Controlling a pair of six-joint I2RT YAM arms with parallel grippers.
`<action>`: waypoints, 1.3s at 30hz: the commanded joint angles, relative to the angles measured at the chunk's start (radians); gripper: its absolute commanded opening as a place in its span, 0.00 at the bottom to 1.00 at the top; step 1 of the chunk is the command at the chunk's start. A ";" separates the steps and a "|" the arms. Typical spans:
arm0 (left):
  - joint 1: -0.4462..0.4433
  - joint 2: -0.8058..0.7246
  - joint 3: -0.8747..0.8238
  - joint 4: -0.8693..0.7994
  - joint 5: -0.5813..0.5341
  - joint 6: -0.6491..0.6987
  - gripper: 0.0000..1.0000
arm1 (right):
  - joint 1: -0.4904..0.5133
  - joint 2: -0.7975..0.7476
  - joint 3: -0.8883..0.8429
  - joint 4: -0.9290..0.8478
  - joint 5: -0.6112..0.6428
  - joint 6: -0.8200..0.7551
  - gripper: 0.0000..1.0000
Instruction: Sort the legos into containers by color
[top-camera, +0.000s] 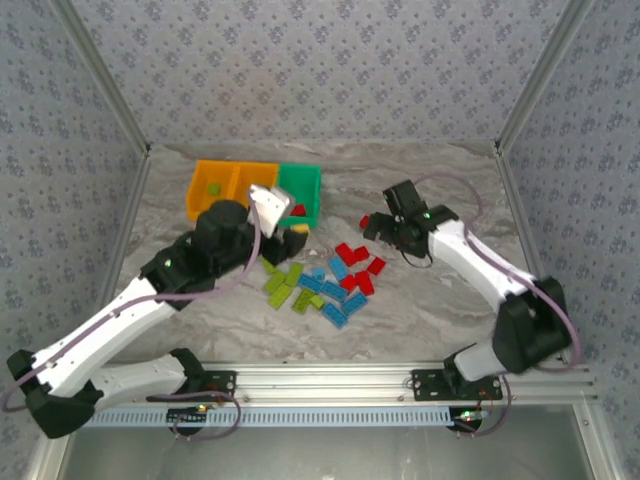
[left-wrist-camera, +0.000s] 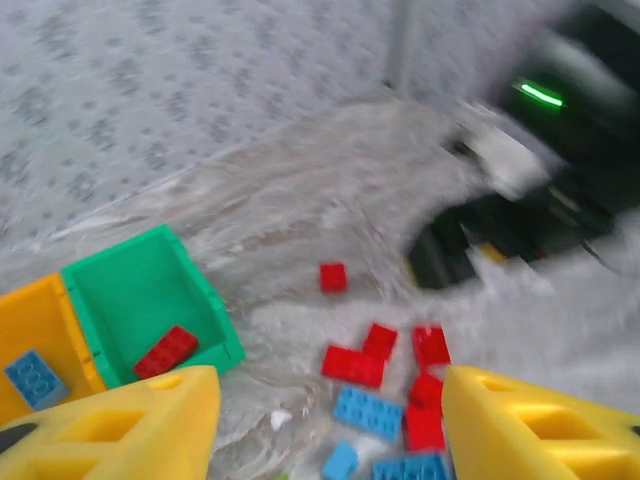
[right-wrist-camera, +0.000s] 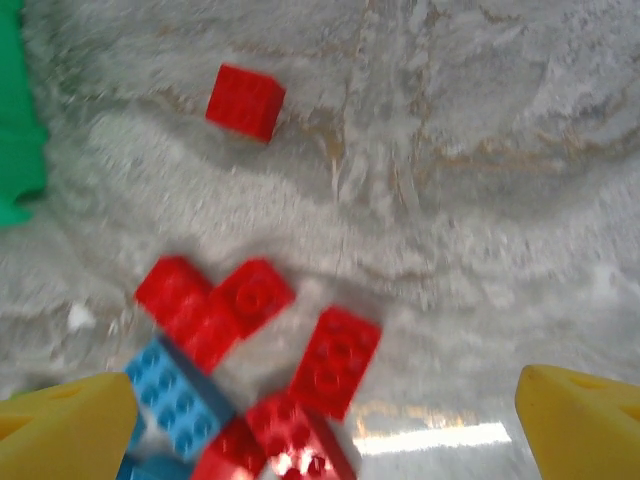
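I count three bins (top-camera: 240, 165): one red brick (left-wrist-camera: 166, 351) in green, one blue brick (left-wrist-camera: 32, 375) in orange. Left fingers (left-wrist-camera: 120, 420), right fingers (right-wrist-camera: 70, 420) wide, empty.

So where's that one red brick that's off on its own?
In the overhead view, the lone red brick lies on the table right of the green bin, beyond the main pile, beside the right gripper.

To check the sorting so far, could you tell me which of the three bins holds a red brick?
The green bin, at the right end of the row, holds a red brick; the orange bin beside it holds a blue brick.
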 joint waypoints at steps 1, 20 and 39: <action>-0.099 -0.039 -0.037 -0.206 -0.075 0.184 0.67 | -0.011 0.147 0.151 0.020 0.021 -0.007 1.00; -0.197 -0.234 -0.233 -0.317 0.017 0.302 0.99 | -0.032 0.654 0.489 0.019 0.032 -0.027 0.62; -0.196 -0.349 -0.232 -0.220 -0.337 0.171 0.99 | 0.148 0.197 0.348 0.164 0.083 -0.280 0.32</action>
